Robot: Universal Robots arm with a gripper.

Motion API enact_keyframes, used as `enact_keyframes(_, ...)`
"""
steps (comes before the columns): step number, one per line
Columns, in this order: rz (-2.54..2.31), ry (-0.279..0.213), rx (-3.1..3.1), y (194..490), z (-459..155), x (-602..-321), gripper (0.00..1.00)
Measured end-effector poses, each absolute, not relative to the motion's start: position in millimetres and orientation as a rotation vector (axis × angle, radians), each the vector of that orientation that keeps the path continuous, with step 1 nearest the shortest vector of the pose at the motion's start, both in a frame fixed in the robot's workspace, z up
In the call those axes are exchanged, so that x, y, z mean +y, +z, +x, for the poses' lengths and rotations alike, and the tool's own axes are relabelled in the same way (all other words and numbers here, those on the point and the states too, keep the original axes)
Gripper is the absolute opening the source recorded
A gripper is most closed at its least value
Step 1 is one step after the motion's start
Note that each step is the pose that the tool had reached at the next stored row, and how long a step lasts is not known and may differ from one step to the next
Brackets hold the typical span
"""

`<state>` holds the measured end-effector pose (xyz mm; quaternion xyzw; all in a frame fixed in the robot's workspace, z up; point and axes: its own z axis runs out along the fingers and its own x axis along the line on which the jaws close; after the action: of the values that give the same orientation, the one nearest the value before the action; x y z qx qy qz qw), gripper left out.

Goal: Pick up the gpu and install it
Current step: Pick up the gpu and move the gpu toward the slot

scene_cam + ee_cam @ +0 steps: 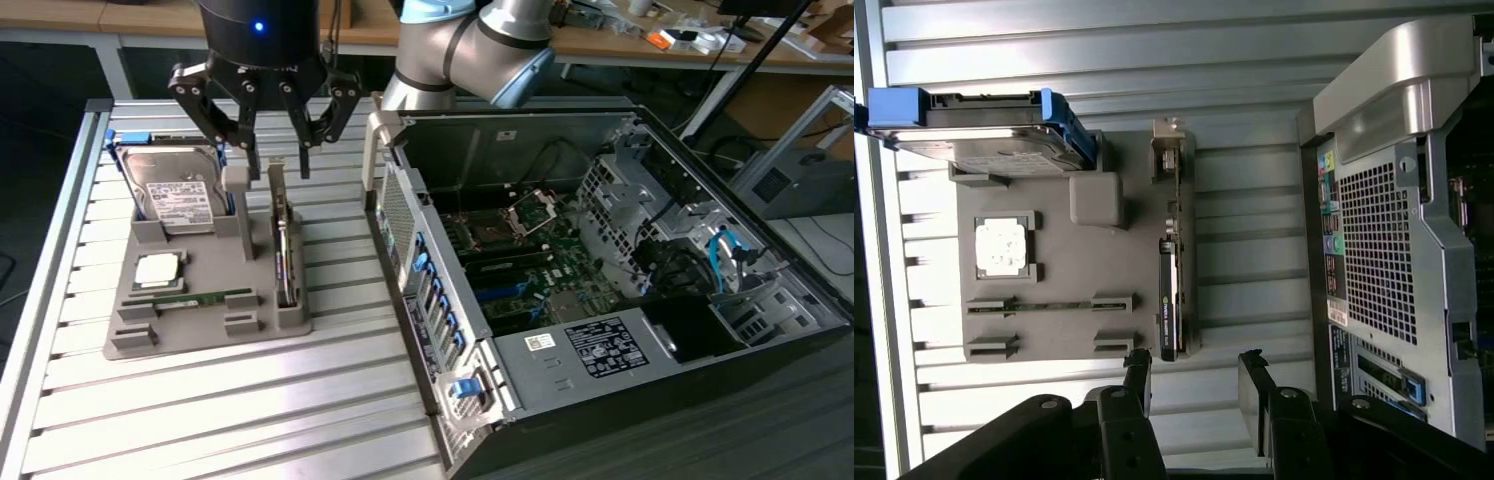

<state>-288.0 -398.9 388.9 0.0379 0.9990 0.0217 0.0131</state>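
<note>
The gpu (283, 238) stands on edge in a slot along the exterior view's right side of the grey holder tray (200, 325), dark board with a silvery bracket at its far end. In the wrist view the gpu (1172, 260) runs lengthwise in that tray (1069, 255). My gripper (267, 158) hangs open just above the card's far end, its black fingers (1137, 372) spread wide with nothing between them. The open computer case (587, 270) lies to the exterior view's right with its motherboard exposed.
On the tray also sit a silver hard drive (180, 190) in a blue frame, a CPU chip (158, 268) and a green memory stick (200, 297). The case's rear panel (1384, 240) stands close beside the tray. All rests on a ribbed metal table (240, 410).
</note>
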Motion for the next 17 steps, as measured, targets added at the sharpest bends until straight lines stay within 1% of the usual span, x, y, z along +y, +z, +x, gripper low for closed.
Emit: enact_keyframes(17,0.118,0.068,3.113,385.8,-288.2,-398.9,0.48)
